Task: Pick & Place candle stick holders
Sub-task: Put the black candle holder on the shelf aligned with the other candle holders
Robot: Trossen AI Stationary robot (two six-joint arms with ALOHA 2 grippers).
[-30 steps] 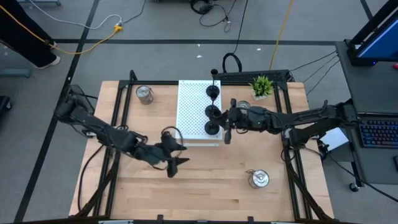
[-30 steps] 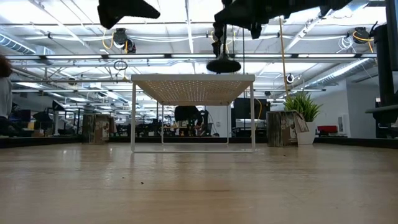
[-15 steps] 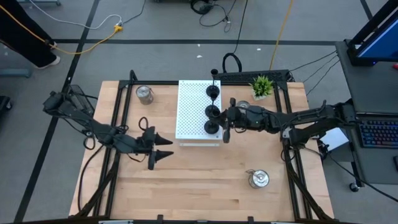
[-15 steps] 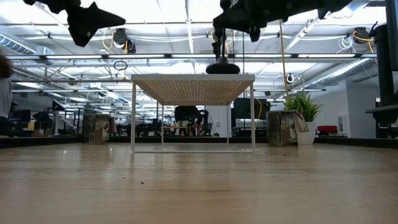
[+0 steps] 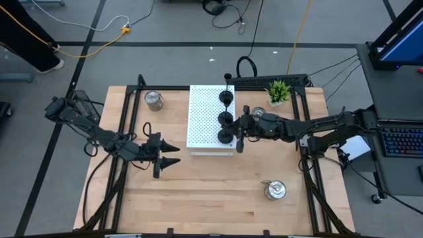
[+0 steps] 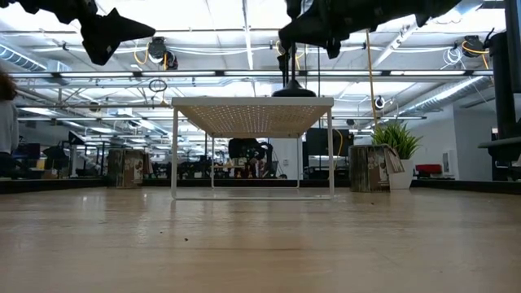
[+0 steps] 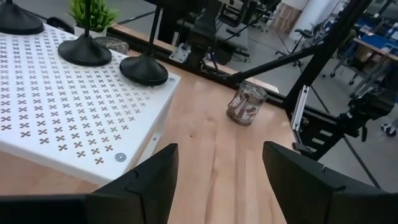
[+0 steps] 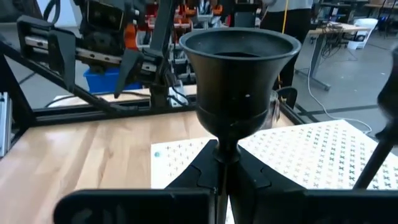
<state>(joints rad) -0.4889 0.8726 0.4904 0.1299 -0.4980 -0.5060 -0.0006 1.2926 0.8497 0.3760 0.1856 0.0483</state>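
My right claw [image 5: 239, 137] grips the nearest black candle stick holder [image 5: 227, 137] by its stem, setting it on the white rack [image 5: 203, 119]; left claw [image 5: 164, 158] waits apart.

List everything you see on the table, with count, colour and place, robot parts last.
Black round-based candle stick holders: three, black, in a row along the white stand's right edge; the nearest one is gripped by its stem.
Shiny silver cup-like holders: three, silver; far left, near right, and one beside the plant.
White perforated metal stand: one, white, table centre.
Small green potted plant: one, green, far right.
Wooden table: one, light wood.
Left gripper: jaws open, empty, left of the stand.
Right gripper: jaws shut on the nearest black holder.
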